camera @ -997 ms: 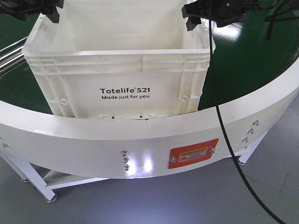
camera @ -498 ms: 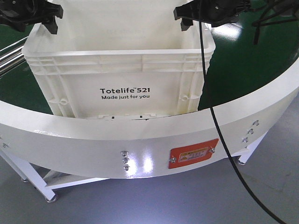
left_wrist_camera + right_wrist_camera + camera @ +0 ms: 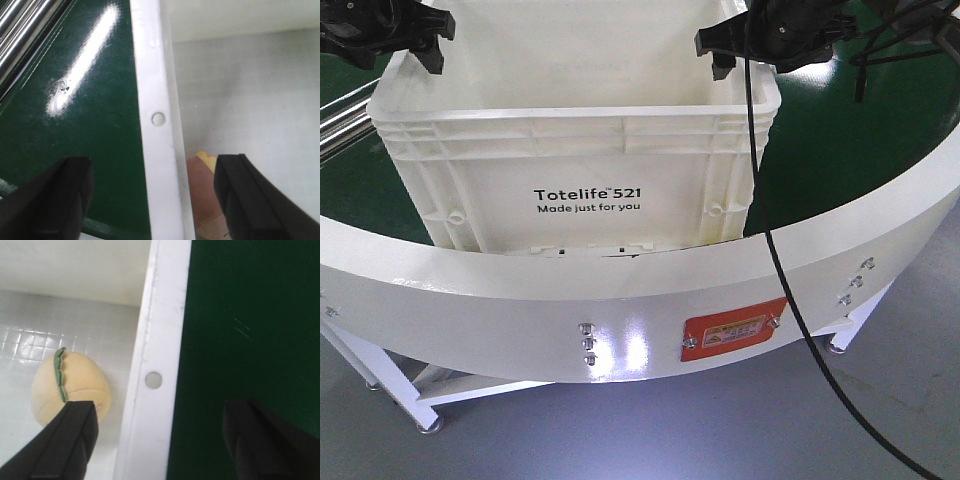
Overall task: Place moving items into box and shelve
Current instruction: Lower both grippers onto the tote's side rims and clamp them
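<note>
The white box (image 3: pixel 570 150), printed "Totelife 521", stands on the green belt. My left gripper (image 3: pixel 438 42) hangs open over the box's left rim (image 3: pixel 157 150), one finger outside over the belt, the other inside. A brownish plush item (image 3: pixel 202 192) shows on the box floor beside the inner finger (image 3: pixel 255 200). My right gripper (image 3: pixel 712 52) is open astride the right rim (image 3: pixel 155 390). Beside its inner finger (image 3: pixel 65 445) a yellow-orange plush fruit (image 3: pixel 75 385) with a green leaf lies in the box. In the wrist views the left gripper (image 3: pixel 152 200) and right gripper (image 3: pixel 167 442) hold nothing.
A curved white guard rail (image 3: pixel 620 290) with an orange label (image 3: pixel 735 330) runs in front of the box. Green belt (image 3: pixel 860 130) surrounds the box. Metal rollers (image 3: pixel 20 30) lie at the far left. A black cable (image 3: pixel 770 250) hangs from the right arm across the rail.
The left gripper has dropped slightly at the left rim. The right gripper has shifted a little left and settled at the right rim. The box has not moved.
</note>
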`<state>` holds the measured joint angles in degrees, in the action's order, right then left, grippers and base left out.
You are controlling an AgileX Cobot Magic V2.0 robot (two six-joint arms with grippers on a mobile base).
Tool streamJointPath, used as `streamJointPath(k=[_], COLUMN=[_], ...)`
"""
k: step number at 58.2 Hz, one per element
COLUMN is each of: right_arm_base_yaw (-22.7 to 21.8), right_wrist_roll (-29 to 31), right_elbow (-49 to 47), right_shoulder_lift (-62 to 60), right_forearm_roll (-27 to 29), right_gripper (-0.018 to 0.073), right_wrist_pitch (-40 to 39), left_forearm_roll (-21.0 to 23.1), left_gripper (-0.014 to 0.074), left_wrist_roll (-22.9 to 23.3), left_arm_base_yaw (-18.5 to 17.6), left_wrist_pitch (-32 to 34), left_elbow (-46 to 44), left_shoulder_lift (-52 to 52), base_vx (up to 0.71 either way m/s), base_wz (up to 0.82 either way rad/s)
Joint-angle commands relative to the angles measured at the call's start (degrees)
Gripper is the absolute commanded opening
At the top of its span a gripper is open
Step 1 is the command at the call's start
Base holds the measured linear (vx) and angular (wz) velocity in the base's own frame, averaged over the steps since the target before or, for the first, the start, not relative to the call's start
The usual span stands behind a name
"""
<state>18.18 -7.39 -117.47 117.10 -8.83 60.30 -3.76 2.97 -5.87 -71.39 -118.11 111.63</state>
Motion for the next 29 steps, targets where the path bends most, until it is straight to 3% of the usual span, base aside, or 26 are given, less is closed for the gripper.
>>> streamJointPath(k=[1,12,29], right_arm_base_yaw=[-0.38,-0.38,-0.38], right_wrist_roll=[-0.18,-0.18,0.66], right_elbow=[-1.94,-1.94,-1.89], right_shoulder_lift=[-3.49,-3.49,-3.49], right_forearm_roll=[-0.93,-0.25,1.49], right_gripper=[0.0557,0.0549,0.0453], right_wrist_pitch=[-2.71,-2.44,-2.06], left_forearm_roll=[-0.01,-0.02,-0.02], left_gripper=[0.0594,0.0594,0.0594], left_wrist_roll=[0.46,0.46,0.41], left_arm_base_yaw=[-0.16,-0.16,-0.16], left_wrist_pitch=[1.09,0.9,0.19], left_elbow=[-1.84,-1.84,-1.17], left_shoulder_lift=[-3.14,-3.09,-3.01], base_vx=[0.0,0.0,0.0], base_wz=[0.0,0.0,0.0])
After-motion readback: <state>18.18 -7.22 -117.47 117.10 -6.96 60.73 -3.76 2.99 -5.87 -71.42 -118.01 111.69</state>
